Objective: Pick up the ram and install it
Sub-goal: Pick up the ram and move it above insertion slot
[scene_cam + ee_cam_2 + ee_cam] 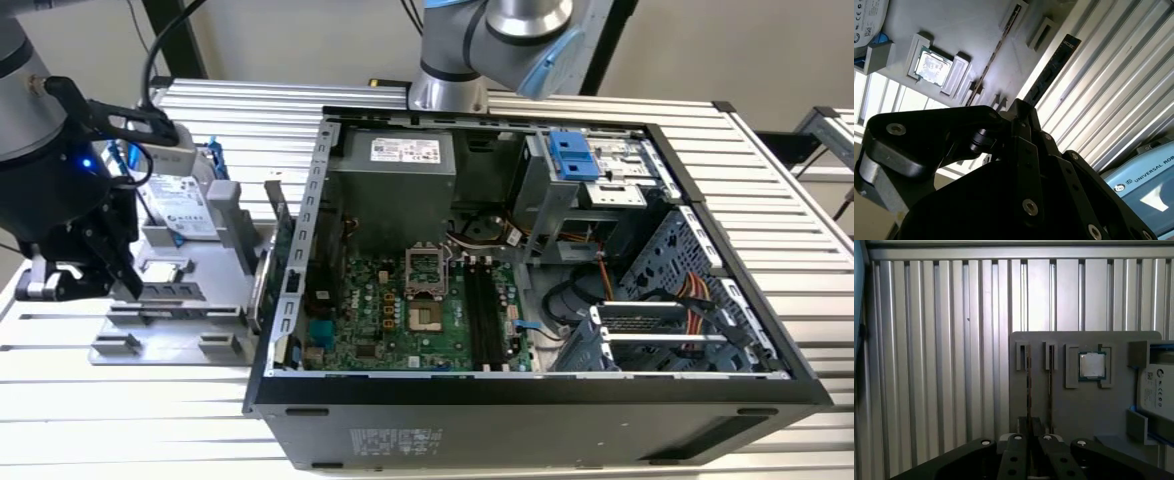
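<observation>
Print all over, too fine to make out from here.
White stickers sit on the power supply [400, 175], hard drive [180, 205] and computer case [394, 440]; dark lettering crosses the blue arm cover [1144, 185].

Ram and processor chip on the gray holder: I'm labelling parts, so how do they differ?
The ram is a long, narrow, dark stick; the processor chip is small, square and silver. The ram stands on edge; the processor chip lies flat in a recess. Both are at the gray holder.
</observation>
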Controlling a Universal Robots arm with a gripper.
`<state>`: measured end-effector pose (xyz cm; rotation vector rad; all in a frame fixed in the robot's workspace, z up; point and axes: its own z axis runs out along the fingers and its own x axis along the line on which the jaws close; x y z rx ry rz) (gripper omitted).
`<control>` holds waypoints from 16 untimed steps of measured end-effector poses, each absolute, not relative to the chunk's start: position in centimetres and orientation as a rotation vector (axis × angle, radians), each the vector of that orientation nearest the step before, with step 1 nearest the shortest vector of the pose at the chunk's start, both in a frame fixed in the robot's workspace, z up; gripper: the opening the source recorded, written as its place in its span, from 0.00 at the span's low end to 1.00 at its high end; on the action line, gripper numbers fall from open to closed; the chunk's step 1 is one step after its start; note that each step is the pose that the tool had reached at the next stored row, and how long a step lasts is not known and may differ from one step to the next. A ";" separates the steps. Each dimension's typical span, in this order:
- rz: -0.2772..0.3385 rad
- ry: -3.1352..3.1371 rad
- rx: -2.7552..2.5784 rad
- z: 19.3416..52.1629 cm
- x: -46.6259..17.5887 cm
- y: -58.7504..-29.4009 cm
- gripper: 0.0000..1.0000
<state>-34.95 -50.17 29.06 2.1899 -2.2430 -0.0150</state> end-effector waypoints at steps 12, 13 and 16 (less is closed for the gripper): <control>-0.015 -2.243 2.190 29.6 -34.9 -50.2 0.00; -0.015 -2.243 2.190 29.6 -34.9 -50.2 0.00; -0.015 -2.243 2.190 29.8 -34.9 -50.2 0.00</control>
